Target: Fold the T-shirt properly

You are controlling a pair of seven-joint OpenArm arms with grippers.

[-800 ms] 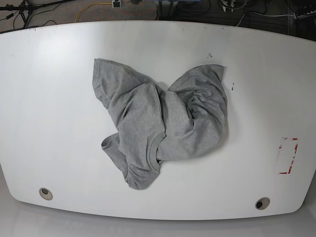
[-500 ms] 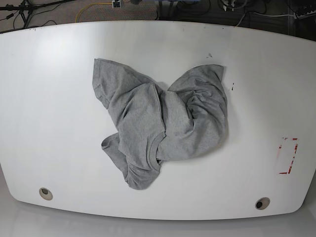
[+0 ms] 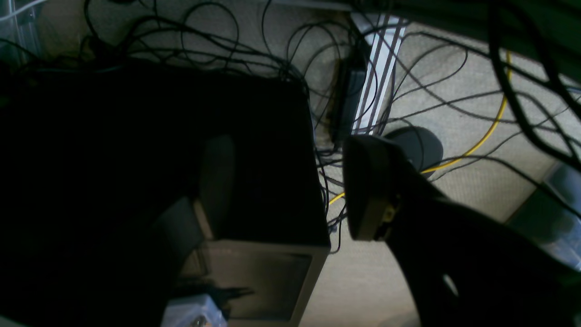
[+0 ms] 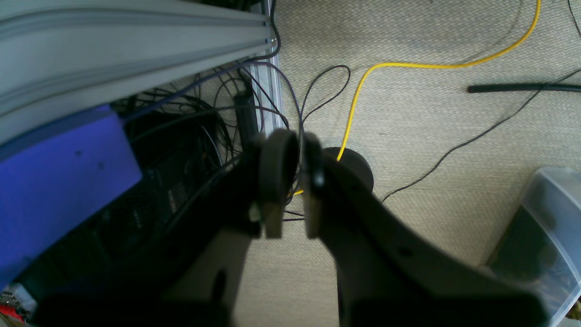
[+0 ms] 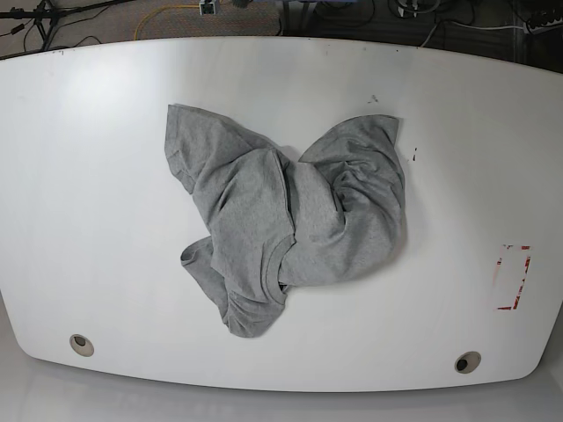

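Grey cloth sits in a crumpled heap on the white desk point(image 5: 97, 220). It is the T-shirt point(image 5: 281, 220), and it lies near the middle of the desk, a bit closer to the front edge than to the back edge. It is not flat. One part sticks out toward the back left, another puffs up toward the back right, and a bunched bit with the ribbed neck point(image 5: 283, 264) points at the front edge. No black letters show, so the print may be tucked under or facing down.

No fold is made yet, as far as the base view shows. I judge the job is at its very start. The T-shirt must first be spread out flat, then the sleeves and sides folded in, then the whole thing folded over.

Neither arm shows above the desk in the base view. Both wrist views look down at the beige carpet point(image 4: 431, 127) with lots of black wires and 1 yellow cable point(image 4: 358, 95).

The left claw point(image 3: 290, 190) has its 2 fingers apart, with nothing between them. The right claw point(image 4: 299, 181) has its 2 fingers almost together, with only a thin gap, and it holds nothing.

Both claws are well away from the T-shirt.
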